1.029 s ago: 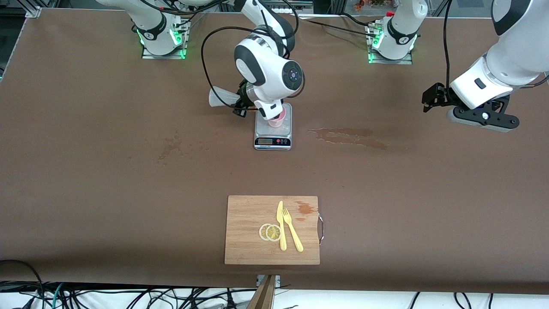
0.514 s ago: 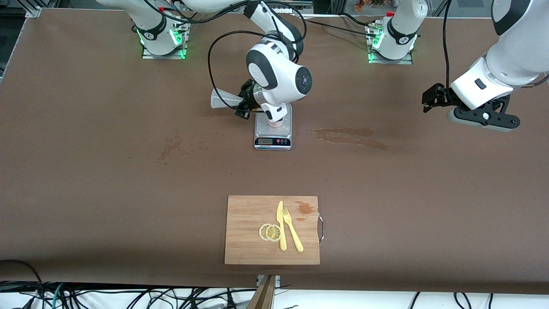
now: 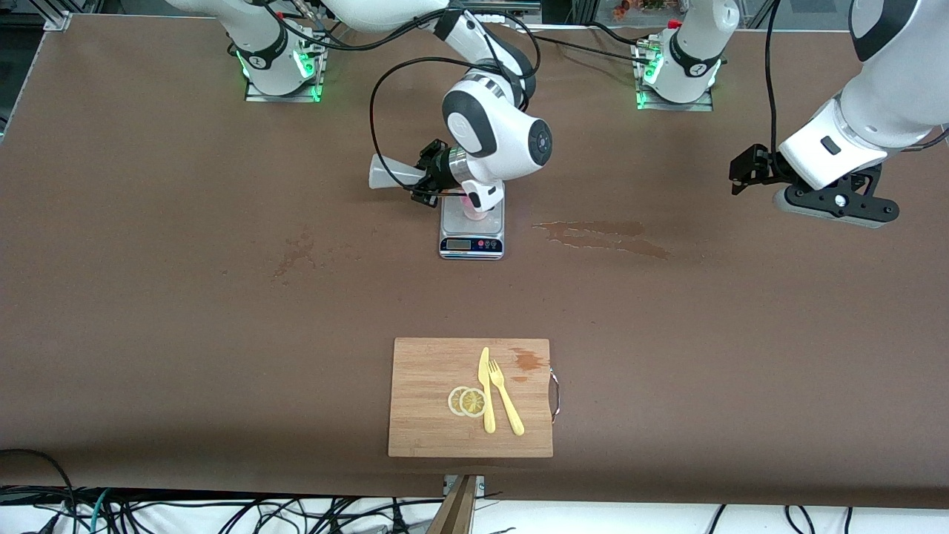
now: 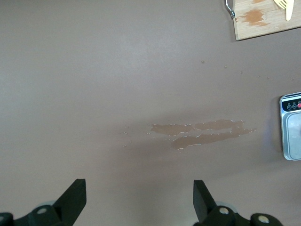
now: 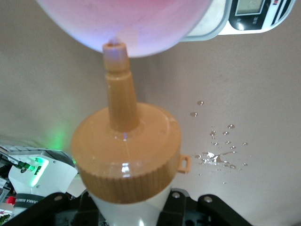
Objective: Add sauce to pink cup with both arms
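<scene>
The pink cup (image 3: 471,213) stands on the silver kitchen scale (image 3: 472,239), mostly hidden by my right arm's wrist. My right gripper (image 3: 434,178) is shut on the sauce bottle (image 3: 387,173) and holds it tipped on its side, base toward the right arm's end. In the right wrist view the orange cap (image 5: 126,160) fills the middle and the nozzle tip (image 5: 115,49) sits at the pink cup's rim (image 5: 127,23); the right gripper (image 5: 127,212) is mostly hidden under the bottle. My left gripper (image 3: 745,172) waits open and empty over the table's left-arm end (image 4: 139,181).
A wet spill (image 3: 600,237) lies beside the scale toward the left arm's end, also in the left wrist view (image 4: 202,134). A wooden cutting board (image 3: 422,371) with lemon slices (image 3: 467,401), a yellow knife and a fork lies nearer the camera. Water drops (image 5: 218,157) show.
My right gripper has turned a little over the scale but has barely moved, still holding the tipped bottle at the cup. The left arm has not moved.
</scene>
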Controlling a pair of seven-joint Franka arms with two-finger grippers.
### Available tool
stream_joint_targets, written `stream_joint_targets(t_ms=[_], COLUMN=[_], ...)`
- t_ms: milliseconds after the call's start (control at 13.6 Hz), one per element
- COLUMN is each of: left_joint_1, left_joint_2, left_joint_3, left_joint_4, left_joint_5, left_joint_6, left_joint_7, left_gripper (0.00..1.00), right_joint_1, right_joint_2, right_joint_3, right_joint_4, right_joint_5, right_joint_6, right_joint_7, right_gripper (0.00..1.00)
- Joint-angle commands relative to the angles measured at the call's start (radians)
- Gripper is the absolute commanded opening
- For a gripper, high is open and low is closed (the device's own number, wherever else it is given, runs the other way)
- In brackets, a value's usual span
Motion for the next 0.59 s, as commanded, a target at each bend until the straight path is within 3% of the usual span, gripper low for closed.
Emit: stream_joint_targets(t_ms=[0,514], left_joint_1=[-0.004,-0.004], left_joint_2=[0.003,0.003], left_joint_3=[0.002,0.003], left_joint_4=[0.008,0.008], left_joint_5=[-0.003,-0.003], left_joint_6=[0.000,0.002], left_joint_7=[-0.013,-0.013], left_gripper=[1.00,1.00], right_joint_1=[0.025,0.030], right_joint_2=[0.028,0.030], right_joint_3=[-0.014,-0.013], right_joint_4=[0.053,0.076], right_joint_5=[-0.023,-0.034], right_joint_6=[-0.063,-0.086], right_joint_7=[0.003,0.000], right_gripper=[0.00,0.00])
